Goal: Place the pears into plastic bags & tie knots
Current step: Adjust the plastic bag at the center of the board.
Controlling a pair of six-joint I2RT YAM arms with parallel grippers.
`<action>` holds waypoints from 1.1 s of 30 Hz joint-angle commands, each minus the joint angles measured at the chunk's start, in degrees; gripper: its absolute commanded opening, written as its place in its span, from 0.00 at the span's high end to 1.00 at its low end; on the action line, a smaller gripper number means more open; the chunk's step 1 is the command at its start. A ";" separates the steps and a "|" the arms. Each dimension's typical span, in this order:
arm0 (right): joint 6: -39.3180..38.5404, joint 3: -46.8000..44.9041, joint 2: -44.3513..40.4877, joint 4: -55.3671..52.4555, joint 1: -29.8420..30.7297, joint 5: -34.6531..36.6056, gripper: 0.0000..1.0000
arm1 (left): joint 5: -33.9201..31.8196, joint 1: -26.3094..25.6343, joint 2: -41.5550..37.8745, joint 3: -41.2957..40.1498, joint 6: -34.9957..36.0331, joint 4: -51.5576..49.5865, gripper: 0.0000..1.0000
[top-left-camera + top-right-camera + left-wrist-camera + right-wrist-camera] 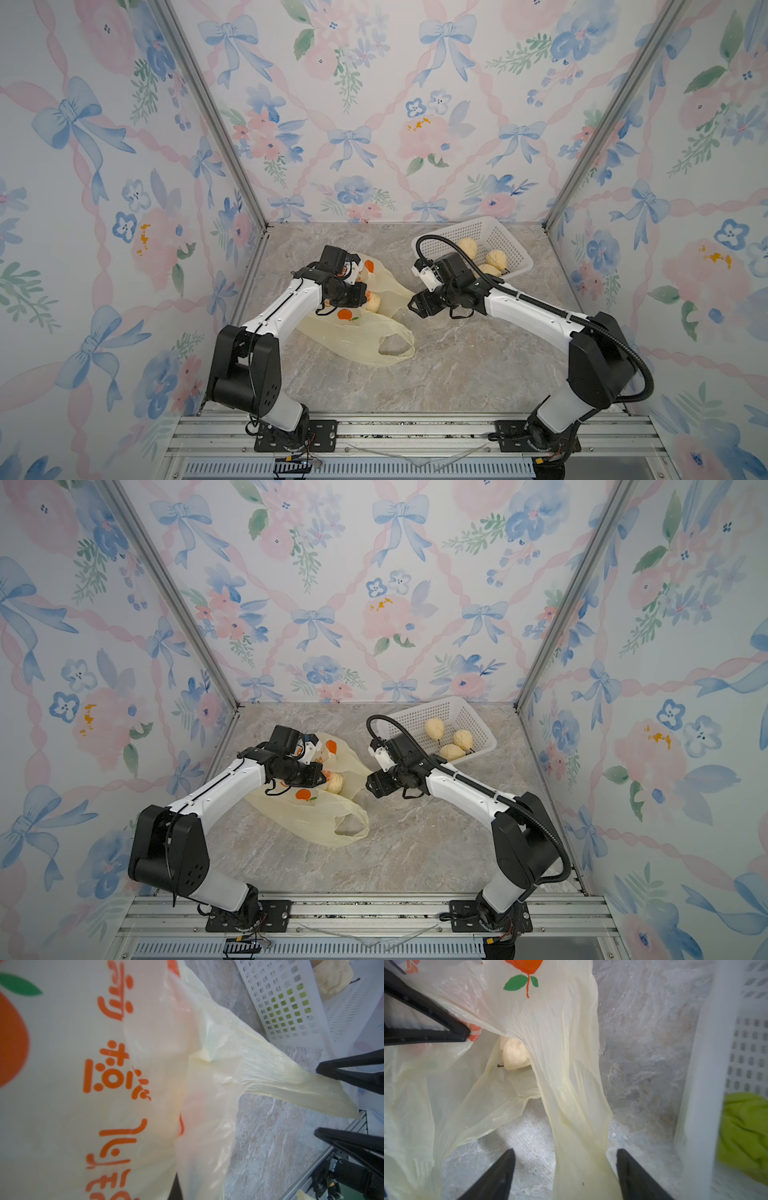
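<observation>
plastic bag (pixel 357 336) lies on table (pixel 457 365), one cream pear (pixel 372 302) inside it. left pincer (pixel 466 1031) pressed together, pinching the bag's mouth edge, film taut there. right pincer (pixel 565 1150) spread, one bag handle (pixel 577 1105) running between its jaws, not clamped. Three cream pears (pixel 496 258) and a green pear (pixel 743 1126) sit in white basket (pixel 490 235), just beside the right pincer.

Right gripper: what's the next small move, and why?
Probably close the right gripper on the bag handle. The handle runs between its open fingers, ungripped, while the left gripper is shut on the bag elsewhere along its rim. One pear lies inside; holding both sides should keep the mouth open for more.
</observation>
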 commanded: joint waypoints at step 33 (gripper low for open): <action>26.11 28.02 -12.11 6.14 4.45 -8.48 1.00 | 9.24 2.17 1.26 22.80 10.74 -17.96 0.99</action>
